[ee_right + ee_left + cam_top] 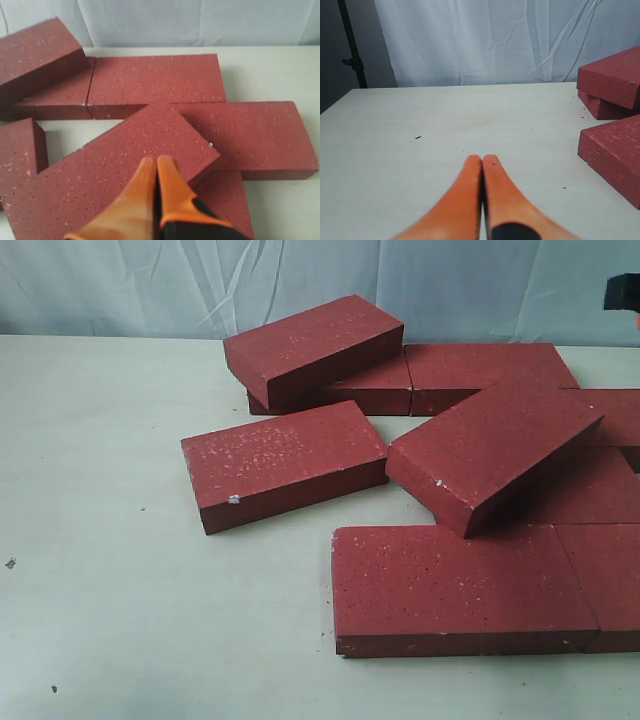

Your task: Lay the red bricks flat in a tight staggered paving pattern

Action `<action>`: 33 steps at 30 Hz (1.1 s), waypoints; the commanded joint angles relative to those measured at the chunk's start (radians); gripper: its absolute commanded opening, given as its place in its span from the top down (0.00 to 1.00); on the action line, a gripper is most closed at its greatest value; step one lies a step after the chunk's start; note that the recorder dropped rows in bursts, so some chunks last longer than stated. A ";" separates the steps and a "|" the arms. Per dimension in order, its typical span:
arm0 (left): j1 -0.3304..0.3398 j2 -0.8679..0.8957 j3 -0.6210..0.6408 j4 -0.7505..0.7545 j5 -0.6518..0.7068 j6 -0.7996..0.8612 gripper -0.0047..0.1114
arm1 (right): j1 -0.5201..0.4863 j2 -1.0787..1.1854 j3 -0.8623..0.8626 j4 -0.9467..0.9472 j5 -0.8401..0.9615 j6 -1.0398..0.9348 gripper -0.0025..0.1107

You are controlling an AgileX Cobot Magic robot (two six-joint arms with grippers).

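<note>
Several red bricks lie on the pale table [100, 540]. One loose brick [285, 462] lies flat and skewed, apart from the rest. A tilted brick [310, 345] leans on a flat one [385, 392] at the back. Another tilted brick [490, 450] rests across flat bricks in the middle, behind the front flat brick [460, 585]. My right gripper [156, 160] is shut and empty, its tips high above the table. My left gripper [482, 159] is shut and empty above bare table, left of the loose brick [615, 150] and the back stack [612, 75].
More flat bricks [610, 580] run off the right edge of the exterior view. A black part [622, 290] shows at the top right corner there. A white cloth backdrop [300, 280] hangs behind the table. A dark stand [352, 50] stands beyond the table's far corner.
</note>
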 commanded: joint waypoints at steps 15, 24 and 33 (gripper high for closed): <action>0.000 -0.005 0.005 -0.001 -0.008 -0.006 0.96 | -0.058 0.502 -0.345 0.033 0.240 -0.060 0.98; 0.000 -0.005 0.005 -0.001 -0.008 -0.006 0.96 | -0.186 0.656 -0.524 0.132 0.342 -0.157 0.98; 0.000 -0.005 0.005 -0.001 -0.008 -0.006 0.96 | -0.190 0.854 -0.732 0.093 0.353 -0.164 0.98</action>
